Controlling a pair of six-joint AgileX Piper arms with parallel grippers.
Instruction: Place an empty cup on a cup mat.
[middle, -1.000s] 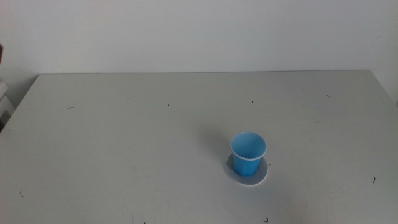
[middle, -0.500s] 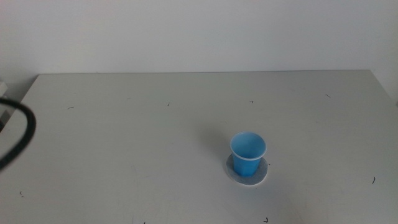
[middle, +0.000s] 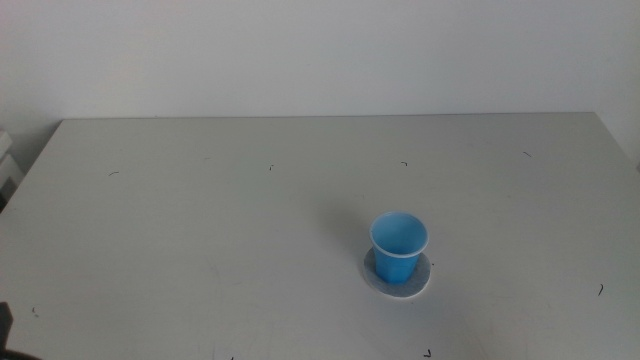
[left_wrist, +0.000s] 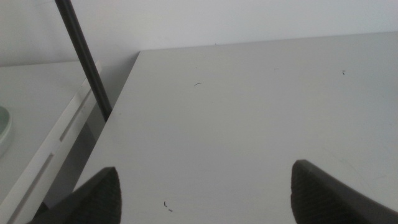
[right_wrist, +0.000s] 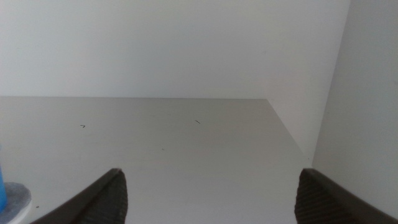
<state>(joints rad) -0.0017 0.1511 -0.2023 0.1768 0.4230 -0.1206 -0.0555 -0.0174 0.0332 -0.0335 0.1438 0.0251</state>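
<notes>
item one: small bright blue tapered plastic cup (middle: 399, 247), white-rimmed, standing upright and empty on item two, flat round grey speckled cup mat (middle: 398, 277), right of centre on the pale grey table (middle: 200, 230). i judge placement done; nothing left but to keep clear. left gripper (left_wrist: 205, 193) hangs over the table's left edge, jaws spread wide, carrying nothing. right gripper (right_wrist: 208, 196) likewise wide and unloaded, mat edge just visible beside it.

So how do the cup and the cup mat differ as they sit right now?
The cup is bright blue, while the cup mat is grey and speckled. The cup stands upright and tapered; the mat lies flat on the table under it. The mat reaches out slightly past the cup's base. Both are round with a thin white edge.
</notes>
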